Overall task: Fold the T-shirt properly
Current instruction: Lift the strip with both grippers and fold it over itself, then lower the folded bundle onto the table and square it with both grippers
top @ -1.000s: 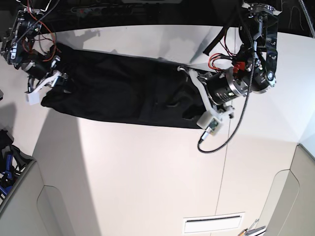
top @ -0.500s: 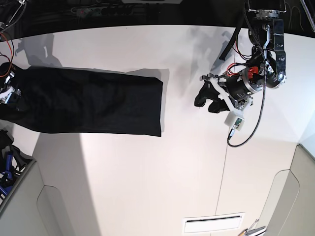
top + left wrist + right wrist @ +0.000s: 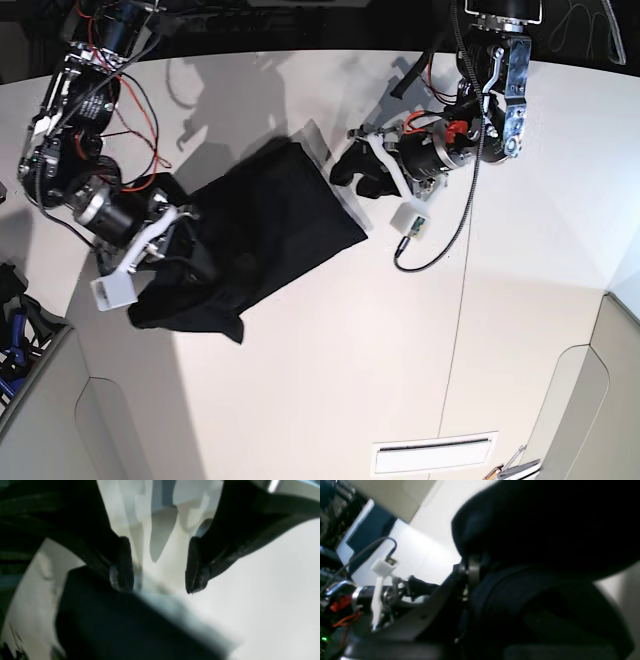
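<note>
The black T-shirt (image 3: 260,225) lies slantwise on the white table (image 3: 330,340), bunched at its lower left end and flatter at the upper right. My right gripper (image 3: 193,255) sits in the bunched end; in the right wrist view dark T-shirt fabric (image 3: 545,525) drapes over it and hides the jaws, which seem shut on it. My left gripper (image 3: 352,178) is open and empty just beyond the shirt's upper right corner. In the left wrist view the left gripper (image 3: 157,580) shows its black fingers (image 3: 122,565) apart above the T-shirt edge (image 3: 112,625).
A cable with a white camera block (image 3: 410,224) hangs off the left arm. Grey panels (image 3: 45,410) border the table at the lower left and lower right. A white vent plate (image 3: 435,455) lies near the front edge. The other arm (image 3: 370,597) shows in the right wrist view.
The shirt was a long flat strip at the left; now it lies slantwise and bunched around the right gripper, which has come into view. The left gripper moved left to the shirt's corner.
</note>
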`<state>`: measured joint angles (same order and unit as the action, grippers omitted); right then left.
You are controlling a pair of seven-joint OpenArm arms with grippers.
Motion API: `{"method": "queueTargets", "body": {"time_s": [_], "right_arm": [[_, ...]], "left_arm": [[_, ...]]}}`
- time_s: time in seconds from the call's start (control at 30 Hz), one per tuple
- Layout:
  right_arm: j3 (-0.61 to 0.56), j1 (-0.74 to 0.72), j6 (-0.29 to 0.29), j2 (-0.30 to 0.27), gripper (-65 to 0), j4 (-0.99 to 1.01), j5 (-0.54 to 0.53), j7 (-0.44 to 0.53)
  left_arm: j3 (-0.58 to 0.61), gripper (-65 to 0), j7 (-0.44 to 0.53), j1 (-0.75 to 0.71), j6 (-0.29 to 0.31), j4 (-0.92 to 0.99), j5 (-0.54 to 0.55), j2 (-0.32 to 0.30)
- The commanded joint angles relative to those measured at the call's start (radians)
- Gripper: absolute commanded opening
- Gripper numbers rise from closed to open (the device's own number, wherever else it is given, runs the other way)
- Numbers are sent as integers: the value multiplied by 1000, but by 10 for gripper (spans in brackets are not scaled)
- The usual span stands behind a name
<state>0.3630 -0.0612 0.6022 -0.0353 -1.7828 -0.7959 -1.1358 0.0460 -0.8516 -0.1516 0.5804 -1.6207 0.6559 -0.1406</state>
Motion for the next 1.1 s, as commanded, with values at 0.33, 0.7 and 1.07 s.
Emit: {"method": "queueTargets", "body": {"time_s": [0.33,0.7,1.07], "right_arm": [[-433,-16,-4,57,-215,123,351,258],[-594,-36,-23,57,-216,122,377,265],[-322,-219,-53,57,-650,126,423,332]], "left_arm": [[-11,-294,-8,13,7,-15,25,-7],[-360,-296,-78,-39,63,-16,167,-29],[-397,-604,-148,-153,118,-315,400,-23]]}}
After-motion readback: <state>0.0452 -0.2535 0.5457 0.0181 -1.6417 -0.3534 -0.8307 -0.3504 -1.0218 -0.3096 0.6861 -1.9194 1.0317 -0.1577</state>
